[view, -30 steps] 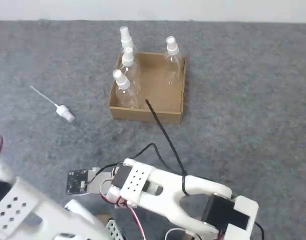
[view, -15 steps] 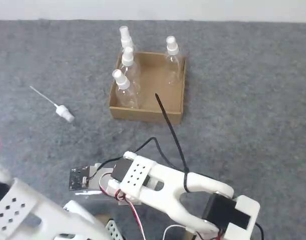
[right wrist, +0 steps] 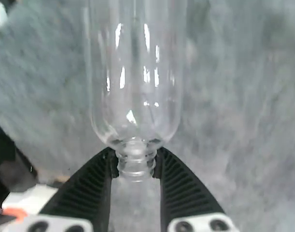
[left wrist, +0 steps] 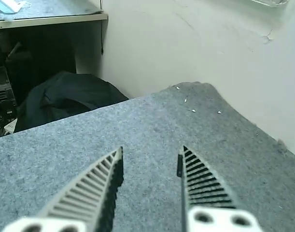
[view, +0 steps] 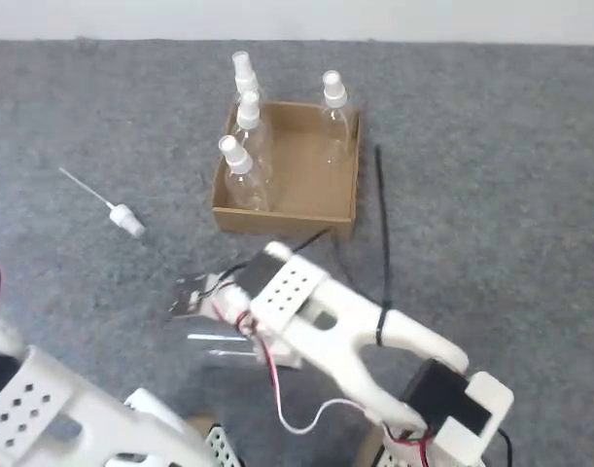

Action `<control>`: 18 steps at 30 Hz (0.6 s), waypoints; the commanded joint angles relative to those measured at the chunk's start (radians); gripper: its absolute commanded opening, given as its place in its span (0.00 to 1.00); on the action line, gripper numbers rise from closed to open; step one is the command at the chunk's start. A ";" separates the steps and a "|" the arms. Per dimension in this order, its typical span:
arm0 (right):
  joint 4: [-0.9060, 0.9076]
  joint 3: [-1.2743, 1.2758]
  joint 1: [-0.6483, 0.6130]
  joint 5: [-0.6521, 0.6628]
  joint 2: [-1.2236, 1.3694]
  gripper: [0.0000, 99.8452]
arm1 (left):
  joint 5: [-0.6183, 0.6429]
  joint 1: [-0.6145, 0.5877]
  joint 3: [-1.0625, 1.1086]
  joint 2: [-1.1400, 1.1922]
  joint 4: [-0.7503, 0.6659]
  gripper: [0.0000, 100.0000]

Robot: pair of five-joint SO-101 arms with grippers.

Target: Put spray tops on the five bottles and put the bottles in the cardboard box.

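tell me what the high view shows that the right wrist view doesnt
High view, not the wrist: the cardboard box, four capped bottles standing at it, and a loose spray top lying off to one side on the table. Right wrist view, not the high: the right gripper shut on the threaded neck of the uncapped bottle. Shared: that clear uncapped bottle and the grey table.

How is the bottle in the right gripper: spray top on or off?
Off. The bottle's bare threaded neck is clamped in the right gripper; one spray top lies loose on the table.
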 commanded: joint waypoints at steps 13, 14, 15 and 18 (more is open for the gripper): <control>0.286 -0.052 0.398 0.342 -0.381 0.01 | -0.008 0.006 -0.019 0.005 0.006 0.17; 0.286 -0.052 0.435 0.379 -0.384 0.01 | -0.008 0.006 -0.018 0.005 0.006 0.17; 0.286 -0.052 0.473 0.419 -0.386 0.01 | -0.008 0.006 -0.018 0.005 0.006 0.17; 0.288 -0.052 0.584 0.514 -0.390 0.01 | -0.008 0.006 -0.018 0.005 0.006 0.17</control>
